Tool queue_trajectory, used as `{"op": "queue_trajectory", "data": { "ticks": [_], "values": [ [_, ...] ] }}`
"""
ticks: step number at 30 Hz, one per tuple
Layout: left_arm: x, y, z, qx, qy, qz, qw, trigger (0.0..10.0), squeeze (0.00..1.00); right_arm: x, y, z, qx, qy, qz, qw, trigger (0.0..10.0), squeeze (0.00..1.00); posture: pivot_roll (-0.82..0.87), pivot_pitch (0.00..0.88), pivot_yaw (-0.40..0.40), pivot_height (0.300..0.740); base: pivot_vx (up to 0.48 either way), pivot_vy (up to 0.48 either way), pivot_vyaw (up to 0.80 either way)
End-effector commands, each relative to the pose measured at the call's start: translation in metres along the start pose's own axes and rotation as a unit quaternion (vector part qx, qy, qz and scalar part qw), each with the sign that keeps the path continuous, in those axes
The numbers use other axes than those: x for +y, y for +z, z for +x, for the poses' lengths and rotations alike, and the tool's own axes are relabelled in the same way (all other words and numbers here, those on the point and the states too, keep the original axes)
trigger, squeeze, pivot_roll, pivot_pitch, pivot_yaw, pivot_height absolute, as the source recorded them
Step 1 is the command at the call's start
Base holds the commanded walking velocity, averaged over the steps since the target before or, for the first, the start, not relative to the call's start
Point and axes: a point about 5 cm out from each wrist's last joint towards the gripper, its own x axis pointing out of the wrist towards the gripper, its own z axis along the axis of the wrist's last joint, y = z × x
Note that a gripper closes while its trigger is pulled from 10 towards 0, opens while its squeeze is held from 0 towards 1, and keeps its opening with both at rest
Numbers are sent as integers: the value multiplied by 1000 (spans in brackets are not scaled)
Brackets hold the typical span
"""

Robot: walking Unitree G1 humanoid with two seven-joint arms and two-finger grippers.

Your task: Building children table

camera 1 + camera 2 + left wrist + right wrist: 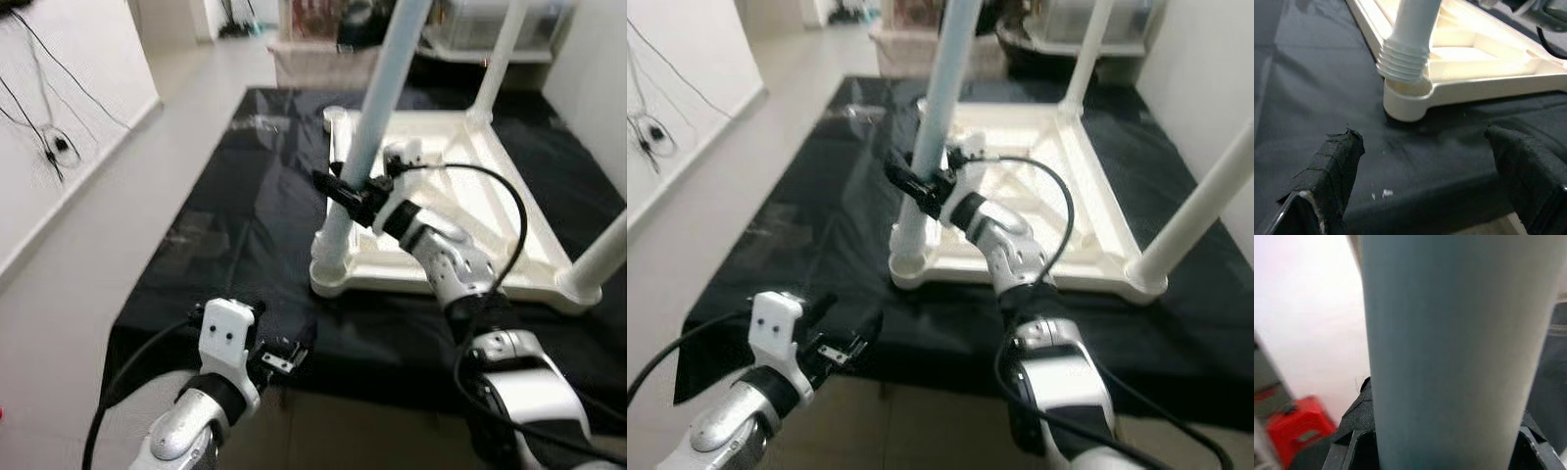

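Right fingers clasp a table leg above its corner socket

A white plastic children's table top lies upside down on a black sheet spread over a work table. A pale blue-white cylindrical plastic leg stands at its near left corner, slightly tilted, its threaded lower end sitting at the mouth of the round corner socket; in the left wrist view several rings of the thread show above the socket rim. Two more white legs stand on the table top, one at the far corner and one at the near right corner.

The right gripper reaches in from the right and holds the near left leg partway up its shaft, its black fingers pinching the tube from either side. In the right wrist view the leg runs straight up between the finger bases, with a red object blurred beyond it.

The left gripper hovers low over the near edge of the black sheet, well apart from the table top and pointing toward the socket corner. Its two cloth-wrapped black fingers are spread wide with nothing between them.

Grey floor tiles lie to the left, with black cables hanging against a white wall. Storage boxes stand beyond the sheet
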Motion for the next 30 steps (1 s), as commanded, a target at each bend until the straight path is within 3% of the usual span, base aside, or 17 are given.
{"op": "queue_trajectory", "data": {
  "ticks": [1, 3, 13, 18, 30],
  "values": [
    [-2, -2, -4, 13, 0, -1, 1000, 10000, 0, 3, 0, 4, 1, 24, 7, 1000, 10000, 0, 182, 266, 8, 740, 0, 0, 0],
    [-7, -1, -12, 19, -1, -4, 1000, 10000, 0, 7, -2, 6, 12, 65, -4, 998, 10000, 0, 192, 285, 8, 740, 0, 0, 0],
    [-10, 1, -18, 30, 3, -5, 1000, 10000, 0, 12, -12, -4, 69, 159, -35, 984, 10000, 0, 191, 283, 3, 740, 0, 0, 0],
    [-11, 2, -19, 31, 5, -2, 1000, 10000, 0, 0, -19, -9, 127, 135, -71, 980, 10000, 0, 189, 277, -4, 740, 0, 0, 0],
    [-11, 3, -17, 36, 7, 3, 999, 10000, 0, -4, -24, -8, 152, 120, -94, 976, 10000, 0, 193, 274, -9, 740, 0, 0, 0]
  ]
}}
